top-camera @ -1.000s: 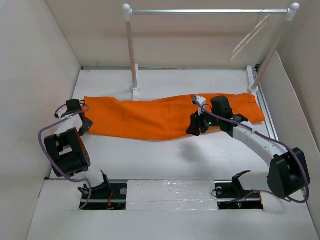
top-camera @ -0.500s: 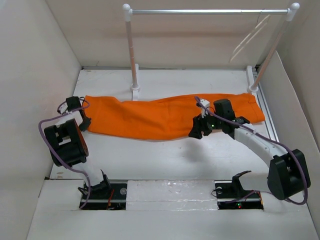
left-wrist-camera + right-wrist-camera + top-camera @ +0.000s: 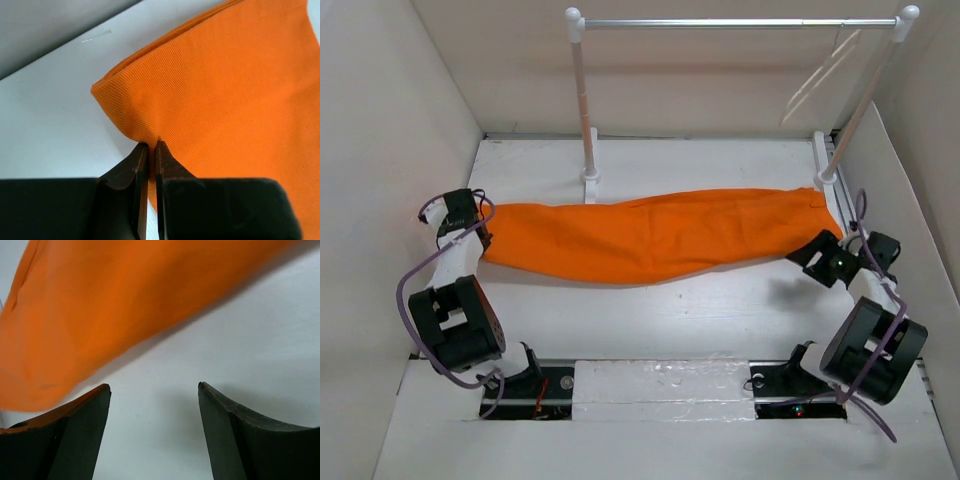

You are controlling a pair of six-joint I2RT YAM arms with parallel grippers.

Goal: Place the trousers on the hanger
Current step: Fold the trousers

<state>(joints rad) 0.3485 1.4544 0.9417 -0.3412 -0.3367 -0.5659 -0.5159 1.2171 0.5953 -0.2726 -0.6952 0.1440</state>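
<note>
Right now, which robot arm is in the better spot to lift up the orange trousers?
Probably the left. The left gripper is pinched on a corner of the trousers, where the cloth puckers. The right gripper is open beside the other end, holding nothing.

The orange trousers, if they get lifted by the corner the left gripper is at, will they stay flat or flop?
Probably floppy: the trousers lie flat with soft wavy edges, so lifted by the corner at the left gripper they would likely sag and trail. They look like thin cloth, so likely light. The ribbed weave probably resists slipping.
</note>
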